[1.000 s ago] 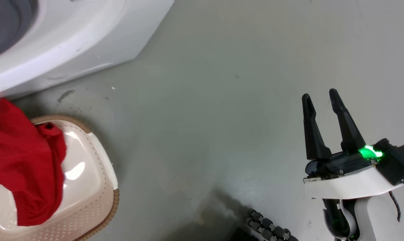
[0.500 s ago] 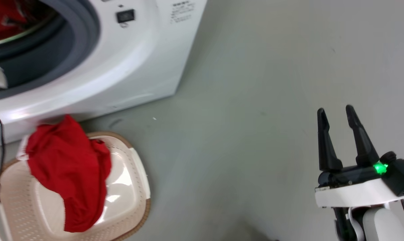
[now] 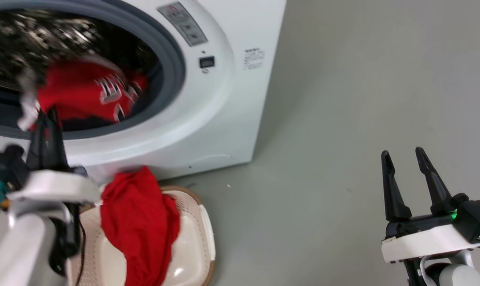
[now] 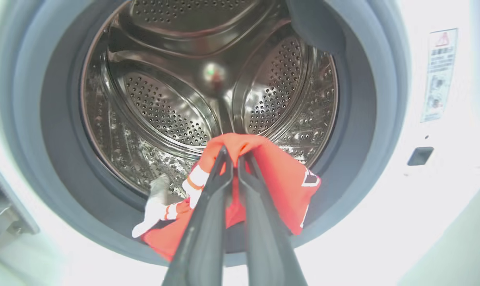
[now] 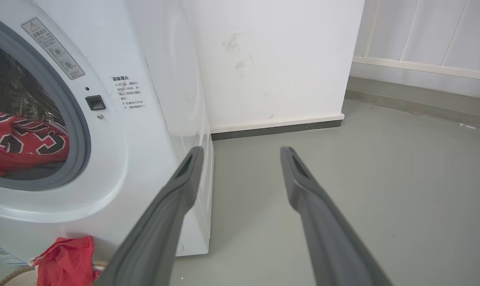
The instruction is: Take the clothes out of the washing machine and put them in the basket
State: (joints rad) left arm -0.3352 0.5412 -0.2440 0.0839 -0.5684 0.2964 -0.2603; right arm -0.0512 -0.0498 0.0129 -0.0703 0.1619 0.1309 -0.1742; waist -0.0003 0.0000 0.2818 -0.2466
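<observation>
Two red garments show. The jersey (image 4: 279,174), soft, with white trim and dark-edged numerals, lies at the mouth of the washer's (image 3: 224,99) perforated steel drum (image 4: 164,115). The left gripper (image 4: 233,155) pinches a raised fold of it between nearly touching fingers. Below and just right of that gripper, the plain garment (image 3: 140,222) drapes over the rim of the cream, hole-dotted basket (image 3: 206,234). The right gripper (image 3: 401,151) hangs well to the right of the washer over smooth grey-green floor (image 3: 343,119), fingers spread and empty. Ahead of it stands a scuffed white wall (image 5: 283,59) with dark skirting. The head view is blurred around the drum, and the left arm hides the basket's left side.
</observation>
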